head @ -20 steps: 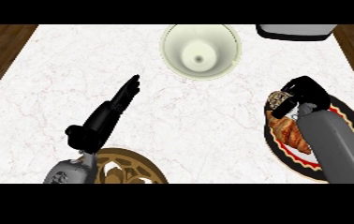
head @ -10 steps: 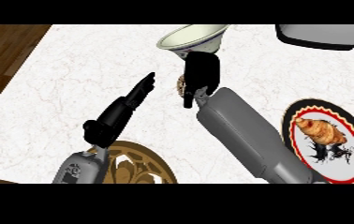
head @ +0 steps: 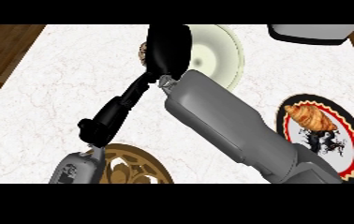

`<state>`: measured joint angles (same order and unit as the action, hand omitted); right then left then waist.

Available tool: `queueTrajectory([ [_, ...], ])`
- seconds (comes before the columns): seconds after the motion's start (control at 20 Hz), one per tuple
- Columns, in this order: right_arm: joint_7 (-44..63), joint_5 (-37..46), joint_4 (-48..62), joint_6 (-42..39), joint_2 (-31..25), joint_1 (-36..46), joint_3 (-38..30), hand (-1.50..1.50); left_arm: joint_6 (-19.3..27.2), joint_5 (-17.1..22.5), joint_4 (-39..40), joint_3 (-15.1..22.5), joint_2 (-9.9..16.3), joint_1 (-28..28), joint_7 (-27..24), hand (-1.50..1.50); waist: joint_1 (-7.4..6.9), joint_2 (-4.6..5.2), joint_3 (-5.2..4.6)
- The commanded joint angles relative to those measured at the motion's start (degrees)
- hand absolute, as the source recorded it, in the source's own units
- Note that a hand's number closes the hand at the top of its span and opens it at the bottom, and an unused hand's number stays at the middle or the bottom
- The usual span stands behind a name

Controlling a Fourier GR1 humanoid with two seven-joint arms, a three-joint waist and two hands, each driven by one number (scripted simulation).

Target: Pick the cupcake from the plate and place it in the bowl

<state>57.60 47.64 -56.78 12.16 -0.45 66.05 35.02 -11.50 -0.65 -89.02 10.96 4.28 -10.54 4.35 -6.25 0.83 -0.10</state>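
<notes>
The white marbled desk [head: 62,92] fills most of the head view, with a strip of brown wood along its left edge. Across it, from the lower right, the grey right forearm [head: 228,124] runs up and to the left, the biggest thing over the surface.

At the top, right of centre, sits the pale cream bowl [head: 221,54], its left part hidden behind the right robot hand [head: 168,47]. That black hand is over the bowl's left rim with its back to the camera and its fingers curled down and to the left. A small brown, speckled piece shows just past the hand's left edge, above the desk beside the bowl; this looks like the cupcake [head: 143,52], gripped in the curled fingers and mostly hidden by them. It is not inside the bowl.

At the right edge lies a dark plate [head: 287,124] with a red rim, partly covered by the forearm. A croissant [head: 314,117] rests on it, with a black patterned patch below it.

The left robot hand [head: 114,113] comes in from the lower left, its fingers straight and pointing up and right towards the right wrist; it holds nothing.

A round golden-brown patterned plate [head: 138,167] sits at the bottom edge, beside the left forearm. A grey and black object [head: 311,33] is cut off by the top right corner.
</notes>
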Motion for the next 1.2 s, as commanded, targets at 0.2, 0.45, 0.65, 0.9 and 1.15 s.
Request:
queueTrajectory([
  [0.2,4.1,-4.5,10.5,9.0,0.4,9.3,-0.8,1.50,-1.3,1.3,-1.8,-2.4,2.3,3.3,-1.9,0.00,2.31,-0.32,-0.01],
  [0.45,-0.8,0.3,22.9,12.1,0.4,12.1,-2.4,1.50,0.6,-0.2,1.1,-2.8,1.1,1.3,-1.4,0.00,3.59,-0.17,0.02],
  [0.65,-4.6,4.5,29.7,17.1,0.3,10.9,-2.2,1.50,-0.2,0.9,0.1,-4.6,2.3,0.4,-0.2,0.00,4.16,-0.20,0.05],
  [0.9,-11.0,1.2,38.0,14.5,0.3,11.8,-7.1,1.50,-0.4,0.4,-4.5,-2.1,1.5,4.4,0.0,0.00,3.37,-0.05,0.07],
  [1.15,-19.1,-10.3,39.4,8.0,-2.9,8.2,-16.8,1.50,0.4,0.1,-3.1,-1.8,0.2,1.5,1.2,0.00,2.86,0.66,0.16],
])
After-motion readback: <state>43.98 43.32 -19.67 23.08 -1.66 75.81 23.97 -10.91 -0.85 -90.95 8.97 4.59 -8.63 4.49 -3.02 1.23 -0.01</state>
